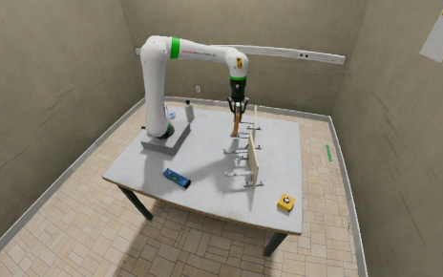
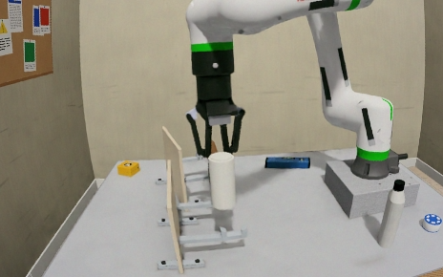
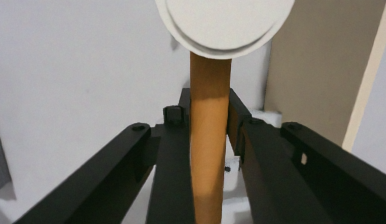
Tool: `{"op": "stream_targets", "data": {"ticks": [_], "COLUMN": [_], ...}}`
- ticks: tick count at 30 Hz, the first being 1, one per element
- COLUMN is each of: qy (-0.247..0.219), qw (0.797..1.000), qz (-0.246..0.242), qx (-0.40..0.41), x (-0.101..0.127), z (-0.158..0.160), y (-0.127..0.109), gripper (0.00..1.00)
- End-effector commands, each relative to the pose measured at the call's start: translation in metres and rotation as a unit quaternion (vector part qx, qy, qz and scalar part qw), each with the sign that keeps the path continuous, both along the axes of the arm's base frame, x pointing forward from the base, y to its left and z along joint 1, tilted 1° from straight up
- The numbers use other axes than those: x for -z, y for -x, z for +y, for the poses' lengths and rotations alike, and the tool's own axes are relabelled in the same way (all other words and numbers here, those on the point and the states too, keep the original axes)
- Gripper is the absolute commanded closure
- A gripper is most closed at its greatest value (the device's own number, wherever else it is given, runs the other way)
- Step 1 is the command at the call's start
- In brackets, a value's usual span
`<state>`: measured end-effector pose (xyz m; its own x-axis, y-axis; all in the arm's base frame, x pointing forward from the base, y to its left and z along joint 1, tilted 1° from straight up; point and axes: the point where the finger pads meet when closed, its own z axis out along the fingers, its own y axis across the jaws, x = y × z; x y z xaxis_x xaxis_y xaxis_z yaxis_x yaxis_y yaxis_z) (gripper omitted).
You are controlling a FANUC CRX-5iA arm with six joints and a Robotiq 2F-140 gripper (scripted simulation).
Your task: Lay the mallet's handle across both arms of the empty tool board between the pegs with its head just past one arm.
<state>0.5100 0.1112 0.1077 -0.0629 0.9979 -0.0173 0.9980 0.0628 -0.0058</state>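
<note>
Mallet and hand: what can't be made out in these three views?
- Top: the mallet's white head, hidden behind the hand; only the handle shows.
- Exterior: the handle, mostly hidden behind the head; finger contact is unreadable.
- Wrist: the handle's lower end is cut off by the bottom edge; the head's top is cut off by the upper edge.

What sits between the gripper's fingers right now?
The mallet's brown handle, clamped between the gripper's black fingers; the wrist view shows it plainly, white head beyond.
</note>
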Motion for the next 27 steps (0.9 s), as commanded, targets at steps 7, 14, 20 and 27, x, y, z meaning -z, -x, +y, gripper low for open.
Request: {"op": "stream_targets", "data": {"ticks": [7, 14, 20, 27], "qy": [-0.001, -0.001, -0.001, -0.001], "qw": [1.000, 1.000, 1.000, 1.000], "qz": [0.000, -0.001, 0.000, 0.000], "qx": [-0.001, -0.001, -0.001, -0.009], "x": [-0.006, -0.011, -0.013, -0.015], "z": [-0.093, -0.166, -0.207, -0.245], "y": [-0.011, -0.006, 0.001, 0.011], "gripper": [0.90, 0.90, 0.90, 0.90]}}
